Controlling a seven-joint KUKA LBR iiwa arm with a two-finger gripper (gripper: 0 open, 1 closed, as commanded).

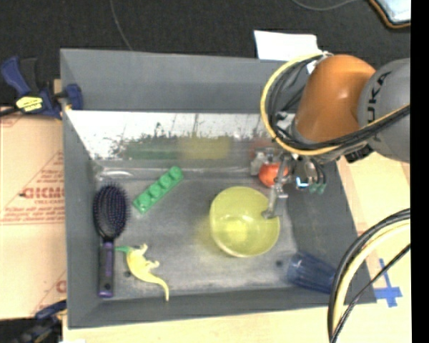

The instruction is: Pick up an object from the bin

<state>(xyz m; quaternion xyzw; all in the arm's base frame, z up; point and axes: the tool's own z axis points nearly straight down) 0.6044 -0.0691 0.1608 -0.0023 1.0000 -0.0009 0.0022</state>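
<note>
Gripper point(275, 207) down at R rim of yellow bowl point(236, 229), ctr-right of bin point(164, 81); claw open or closed: cannot tell. Green studded brick point(157, 189) & purple hairbrush point(109, 224) to L; yellow toy dinosaur point(146, 266) front L; blue cup point(311, 274) front R.

On my screen the bin point(200, 84) reads plain grey, and its far wall is flecked with dark specks. The bowl point(243, 224) is a pale, see-through yellow. The studded brick point(157, 189) is bright green. I make out a hairbrush point(109, 211) with a dark navy head and a purple handle. The toy dinosaur point(146, 266) is yellow and the cup point(311, 274) is blue. The arm's cover point(332, 98) is orange, the claw point(274, 209) is silvery, and a small lump point(270, 171) is red-orange.
</note>
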